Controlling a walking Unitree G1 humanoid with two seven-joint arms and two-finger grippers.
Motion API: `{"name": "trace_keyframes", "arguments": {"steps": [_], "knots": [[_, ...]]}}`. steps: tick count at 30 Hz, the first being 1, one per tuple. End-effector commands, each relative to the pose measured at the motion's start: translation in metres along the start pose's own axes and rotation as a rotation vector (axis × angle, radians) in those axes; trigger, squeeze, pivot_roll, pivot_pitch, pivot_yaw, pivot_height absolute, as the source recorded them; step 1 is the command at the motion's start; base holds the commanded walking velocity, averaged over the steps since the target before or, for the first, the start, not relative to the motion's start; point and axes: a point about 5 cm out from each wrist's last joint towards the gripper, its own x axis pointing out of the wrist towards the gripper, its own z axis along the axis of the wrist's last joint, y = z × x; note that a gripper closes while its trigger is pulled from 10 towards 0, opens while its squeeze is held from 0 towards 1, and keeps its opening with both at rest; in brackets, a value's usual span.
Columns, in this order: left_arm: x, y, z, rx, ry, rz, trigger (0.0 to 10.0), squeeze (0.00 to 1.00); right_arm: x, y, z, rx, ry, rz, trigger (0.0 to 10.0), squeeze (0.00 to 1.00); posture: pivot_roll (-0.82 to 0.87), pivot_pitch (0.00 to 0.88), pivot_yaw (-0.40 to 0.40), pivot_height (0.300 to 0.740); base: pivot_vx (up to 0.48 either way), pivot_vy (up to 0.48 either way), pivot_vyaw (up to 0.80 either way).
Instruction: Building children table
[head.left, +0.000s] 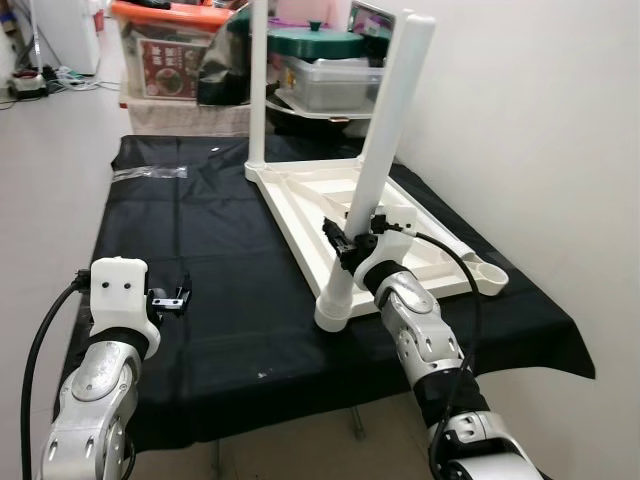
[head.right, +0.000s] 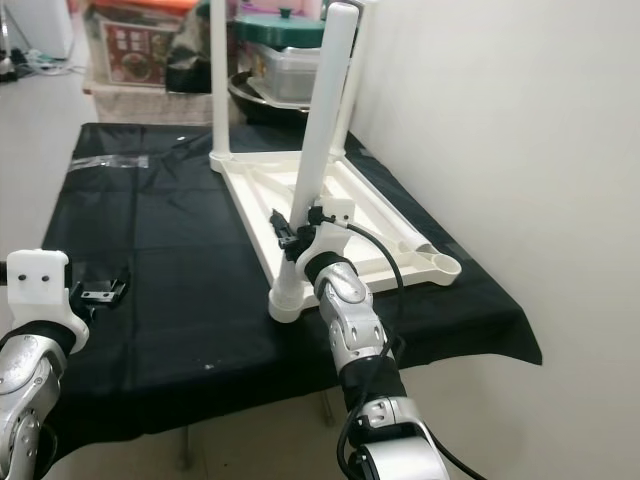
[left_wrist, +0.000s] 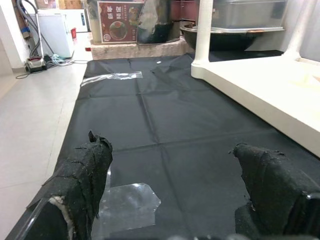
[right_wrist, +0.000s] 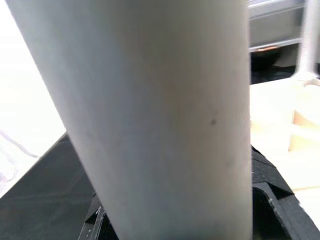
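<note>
Currently the right gripper (head.left: 350, 243) clasped a light, rigid white table leg (head.left: 385, 150) low down at the upturned tabletop's (head.left: 300, 195) near corner, while the left gripper (head.left: 172, 297) hovered wide open.

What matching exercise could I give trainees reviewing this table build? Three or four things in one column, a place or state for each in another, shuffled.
Things:
1. right tool
2. left tool
3. upright leg
4. tabletop

Places or states:
A. open, over the black cloth, holding nothing
B. lying upside down on the cloth
C. shut on the tilted leg at the near corner
D. standing straight at the far corner of the tabletop

Pairs: 1-C, 2-A, 3-D, 4-B
</note>
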Motion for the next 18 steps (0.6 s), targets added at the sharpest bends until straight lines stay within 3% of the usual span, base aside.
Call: {"name": "trace_keyframes", "arguments": {"steps": [1, 5, 7, 14, 15, 16, 17, 18], "knots": [[0.002, -0.002, 0.002, -0.009, 0.004, -0.012, 10.0, 0.0, -0.015, -0.025, -0.041, 0.026, 0.19, -0.196, 0.0, 0.0, 0.1, 0.0, -0.114, 0.74, 0.0, 0.0, 0.0], [0.003, -0.001, 0.005, -0.008, -0.001, -0.005, 10.0, 0.0, -0.016, -0.032, -0.042, 0.006, 0.216, -0.342, 0.0, 0.0, 0.11, 0.0, -0.113, 0.74, 0.0, 0.0, 0.0], [0.003, 0.0, 0.006, -0.006, -0.001, 0.002, 10.0, 0.0, -0.018, -0.028, -0.04, -0.007, 0.227, -0.409, 0.0, 0.0, 0.11, 0.0, -0.108, 0.74, 0.0, 0.0, 0.0], [0.003, 0.001, 0.006, -0.003, 0.0, 0.001, 10.0, 0.0, -0.017, -0.023, -0.04, -0.001, 0.241, -0.389, 0.0, 0.0, 0.11, 0.0, -0.104, 0.74, 0.0, 0.0, 0.0], [0.004, 0.001, 0.006, 0.0, 0.001, -0.001, 10.0, 0.0, -0.017, -0.019, -0.04, 0.01, 0.249, -0.369, 10.0, 0.0, 0.1, 0.0, -0.098, 0.74, 0.0, 0.0, 0.0], [0.004, 0.001, 0.006, 0.002, 0.002, -0.002, 10.0, 0.0, -0.018, -0.016, -0.04, 0.016, 0.255, -0.358, 10.0, 0.0, 0.1, 0.0, -0.098, 0.74, 0.0, 0.0, 0.0], [0.005, 0.001, 0.006, 0.007, 0.002, -0.006, 10.0, 0.0, -0.018, -0.015, -0.035, 0.019, 0.227, -0.346, 10.0, 1.0, 0.1, 0.0, -0.092, 0.74, 0.0, 0.0, 0.0], [0.005, 0.001, 0.006, 0.007, 0.002, -0.006, 10.0, 0.0, -0.018, -0.015, -0.035, 0.019, 0.227, -0.346, 10.0, 1.0, 0.1, 0.0, -0.092, 0.74, 0.0, 0.0, 0.0]]}}
